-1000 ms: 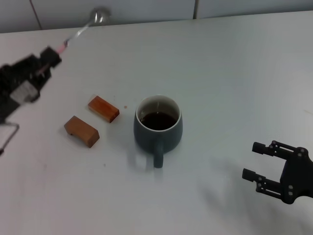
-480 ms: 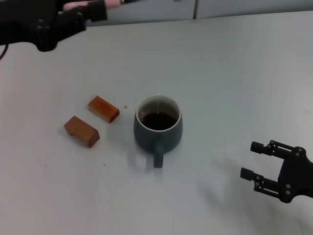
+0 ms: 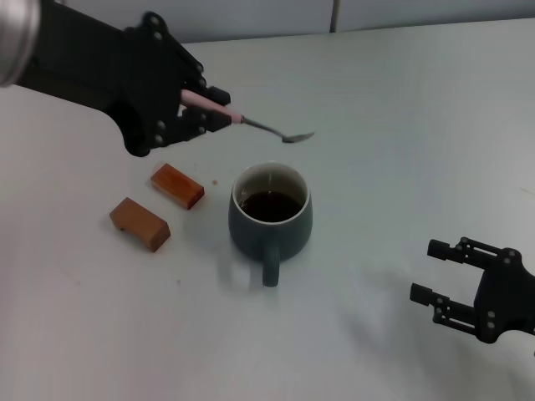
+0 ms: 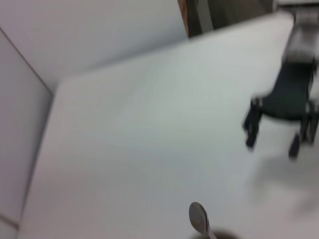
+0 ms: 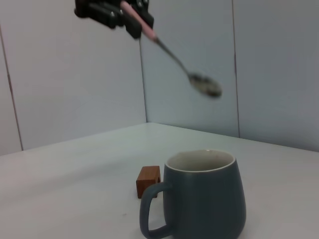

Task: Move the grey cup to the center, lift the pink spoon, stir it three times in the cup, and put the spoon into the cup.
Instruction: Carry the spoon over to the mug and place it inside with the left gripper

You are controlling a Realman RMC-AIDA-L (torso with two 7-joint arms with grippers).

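Here the left gripper hangs in the air with its fingers closed on the pale handle of the pink spoon. The spoon sticks out from the fingertips, sloping down and away, so that its silver bowl is the farthest part from the claw. That bowl sits above the far rim of the grey cup, clear of it and not in the liquid; the right wrist view shows the bowl well above the cup, with open air between them.

The grey cup stands upright on the white table, below and just past the left gripper's fingertips, on the side toward the right arm. Dark liquid shows inside it, and its handle points toward the robot. Two brown wooden blocks lie on the table beneath the left gripper: one wooden block near the cup, and the second wooden block beside the first, farther from the cup.

The right gripper is well apart from the cup, low over the table on the robot's right, with its fingers spread wide and nothing between them. From the left wrist view the spoon's bowl shows with the right gripper farther off.
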